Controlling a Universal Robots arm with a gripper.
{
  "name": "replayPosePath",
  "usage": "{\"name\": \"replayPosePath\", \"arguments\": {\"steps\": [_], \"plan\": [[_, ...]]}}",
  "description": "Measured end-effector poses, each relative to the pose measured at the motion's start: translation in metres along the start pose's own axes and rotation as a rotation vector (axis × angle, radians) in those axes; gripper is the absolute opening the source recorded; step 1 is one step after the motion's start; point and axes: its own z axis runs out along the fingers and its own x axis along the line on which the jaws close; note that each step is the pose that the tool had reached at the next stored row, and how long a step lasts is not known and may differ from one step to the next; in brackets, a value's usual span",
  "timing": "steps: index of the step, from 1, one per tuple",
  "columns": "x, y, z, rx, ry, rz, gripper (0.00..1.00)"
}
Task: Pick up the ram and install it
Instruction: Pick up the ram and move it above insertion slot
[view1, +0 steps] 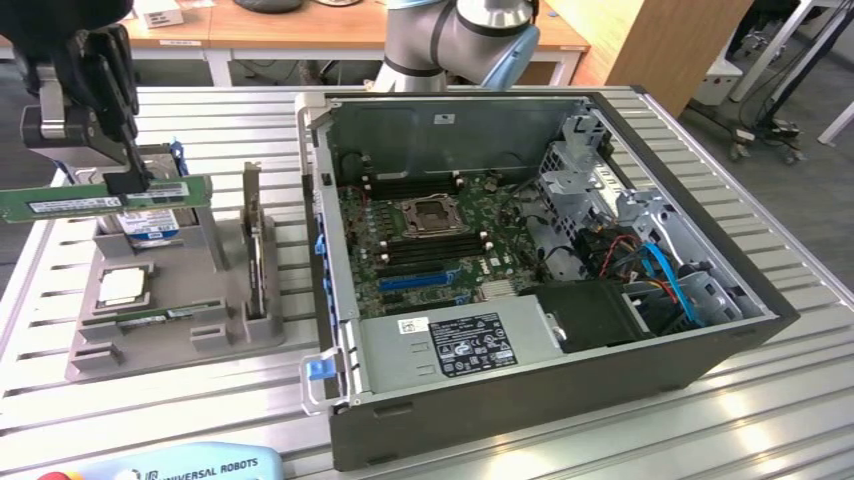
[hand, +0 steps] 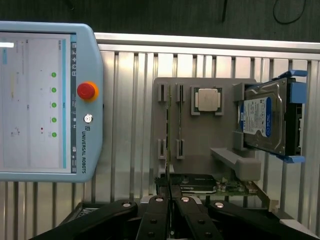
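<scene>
Claw (view1: 130, 184) pinching ram (view1: 67, 205), seemingly clear above gray holder (view1: 187, 288).

A grey holder (view1: 174, 310) lies on the slatted metal worktop (view1: 160, 400). At one end of it a blue-labelled hard drive (view1: 150, 222) stands in a slot. A square processor chip (view1: 123, 287) rests in a pocket near its middle, and an expansion card (view1: 251, 235) stands on edge along its side. Just beside the holder is an open computer case (view1: 534, 410), showing its motherboard (view1: 414, 235) and power supply (view1: 454, 345). A teach pendant (hand: 45, 100) lies near the holder's other end.
</scene>
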Motion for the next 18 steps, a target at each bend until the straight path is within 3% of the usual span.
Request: {"name": "replayPosePath", "arguments": {"steps": [18], "plan": [[0.001,-0.0342,-0.0012,-0.0001,0.0001,0.0,0.11]]}}
